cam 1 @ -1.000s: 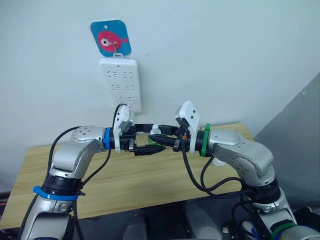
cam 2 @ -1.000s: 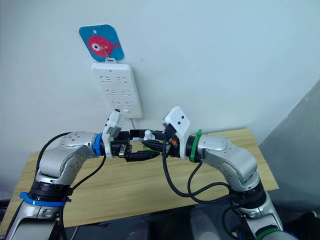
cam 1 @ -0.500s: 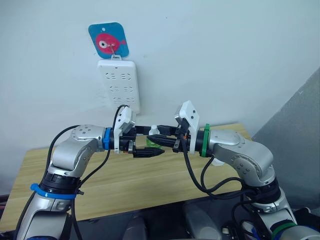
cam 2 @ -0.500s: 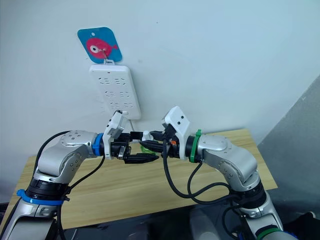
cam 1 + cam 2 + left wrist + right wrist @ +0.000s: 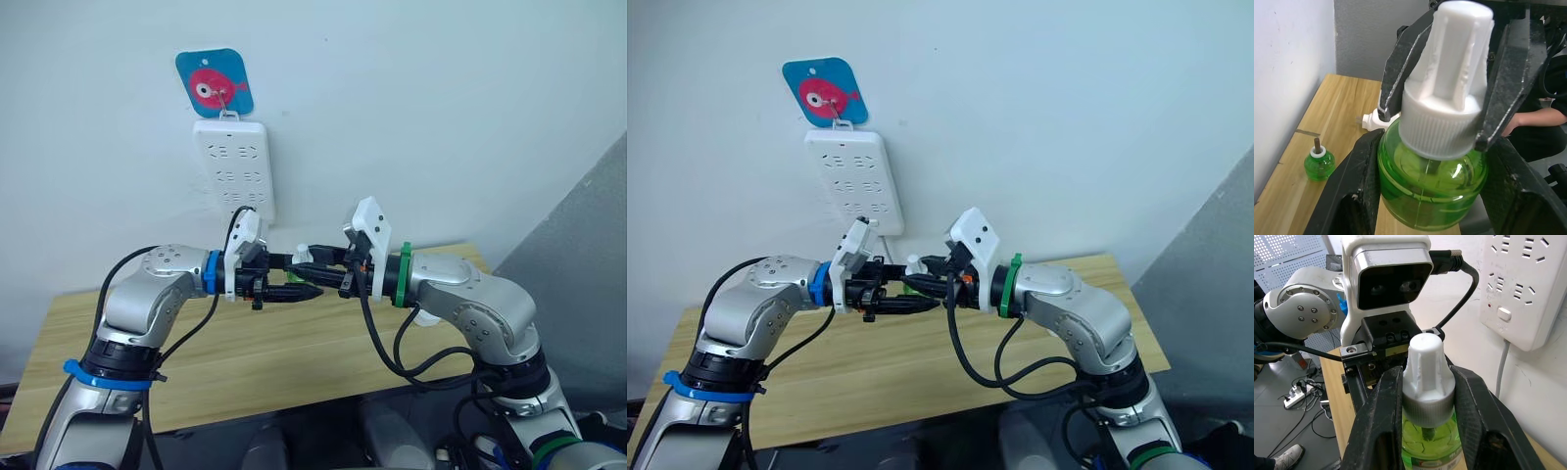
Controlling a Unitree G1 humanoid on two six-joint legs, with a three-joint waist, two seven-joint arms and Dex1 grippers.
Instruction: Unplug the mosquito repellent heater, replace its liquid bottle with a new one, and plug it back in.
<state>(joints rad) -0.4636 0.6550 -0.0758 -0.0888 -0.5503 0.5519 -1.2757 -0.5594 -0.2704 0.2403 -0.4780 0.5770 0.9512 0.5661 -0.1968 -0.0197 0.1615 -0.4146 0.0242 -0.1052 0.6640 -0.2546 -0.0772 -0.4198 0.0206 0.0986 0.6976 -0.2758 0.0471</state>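
A new green liquid bottle [image 5: 1431, 192] with a white cap [image 5: 1457, 68] hangs upright above the table between both arms. My left gripper [image 5: 297, 282] is shut on its green body. My right gripper [image 5: 1429, 382] is shut on the white cap and collar. Behind, a small capless green bottle [image 5: 1319, 162] with a brown wick stands on the table. Near it lies the white mosquito repellent heater [image 5: 1373, 119], partly hidden by the fingers.
A white power strip [image 5: 233, 166] hangs on the wall under a blue fish plaque [image 5: 215, 83], its cable running down behind the arms. The wooden table [image 5: 245, 362] lies below. A person's arm [image 5: 1535, 120] shows beyond the table's far end.
My left gripper's fingers have come together onto the bottle's body. The right gripper has stayed shut on the cap.
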